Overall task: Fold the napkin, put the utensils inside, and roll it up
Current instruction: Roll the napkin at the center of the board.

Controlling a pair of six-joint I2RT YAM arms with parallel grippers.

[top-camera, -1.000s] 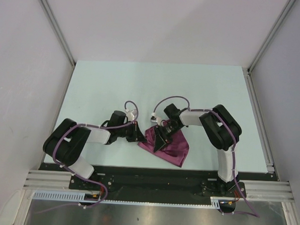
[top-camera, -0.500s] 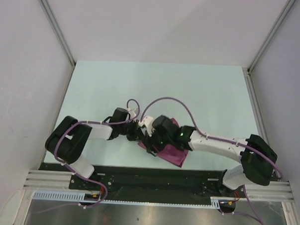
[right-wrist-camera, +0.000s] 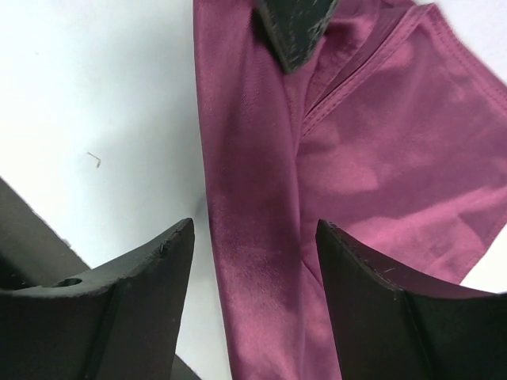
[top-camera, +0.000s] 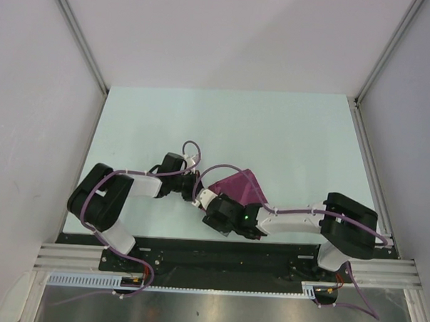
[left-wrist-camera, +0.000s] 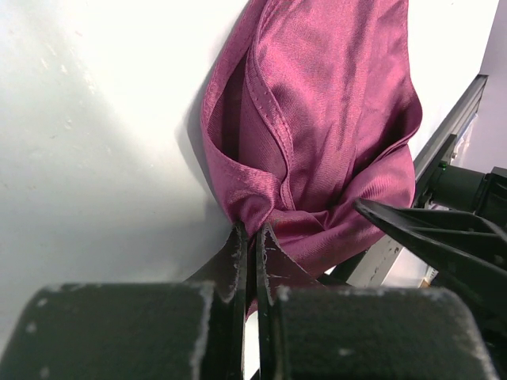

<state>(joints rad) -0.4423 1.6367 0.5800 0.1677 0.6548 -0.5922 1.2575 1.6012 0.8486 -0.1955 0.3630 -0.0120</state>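
The maroon napkin [top-camera: 241, 185] lies bunched on the table between the two arms. My left gripper [top-camera: 194, 187] is shut on its near-left corner; in the left wrist view the fingertips [left-wrist-camera: 251, 229] pinch the gathered cloth [left-wrist-camera: 333, 119]. My right gripper [top-camera: 214, 206] hovers low just in front of the napkin, open, with a folded edge of the cloth [right-wrist-camera: 253, 237] running between its jaws but not touched. The left gripper's fingertip [right-wrist-camera: 289, 32] shows at the top of the right wrist view. The utensils are out of view.
The pale table [top-camera: 224, 126] ends at a black base plate [top-camera: 197, 249] and metal rail along the near edge, close behind the right wrist. Grey walls [top-camera: 31, 124] stand on both sides. Purple cables [top-camera: 222, 168] loop over both wrists.
The right hand has turned almost on the spot, and its gripper has opened off the napkin. The napkin still lies about where it was. The left gripper kept its hold.
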